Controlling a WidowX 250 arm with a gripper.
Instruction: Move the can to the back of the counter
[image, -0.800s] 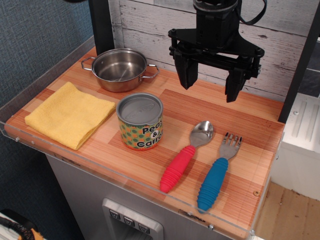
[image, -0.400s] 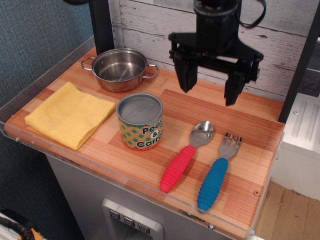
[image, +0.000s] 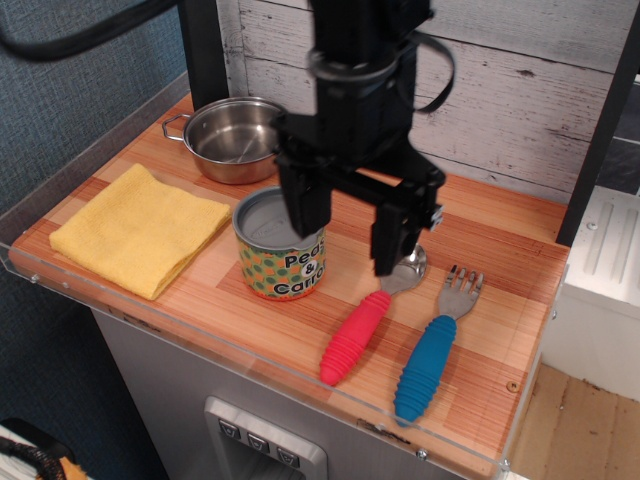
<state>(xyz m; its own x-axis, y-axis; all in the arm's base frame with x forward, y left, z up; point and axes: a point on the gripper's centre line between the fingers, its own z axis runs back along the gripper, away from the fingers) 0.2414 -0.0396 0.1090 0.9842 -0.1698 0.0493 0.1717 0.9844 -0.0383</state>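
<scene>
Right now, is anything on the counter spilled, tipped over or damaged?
Nothing stands out. The can stands upright and sealed, the pot is upright, the yellow cloth lies folded, and the spoon and fork lie flat.

Yellow, green-and-orange-dotted can (image: 279, 250)

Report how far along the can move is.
Done: nothing visible yet; the can stands near the front-middle of the counter, ahead of the pot.
In hand: the end effector is open and low over the can's right side, one finger in front of the lid, the other toward the spoon. No grip shows.
Left: close on the can, lift it and set it at the back.
</scene>
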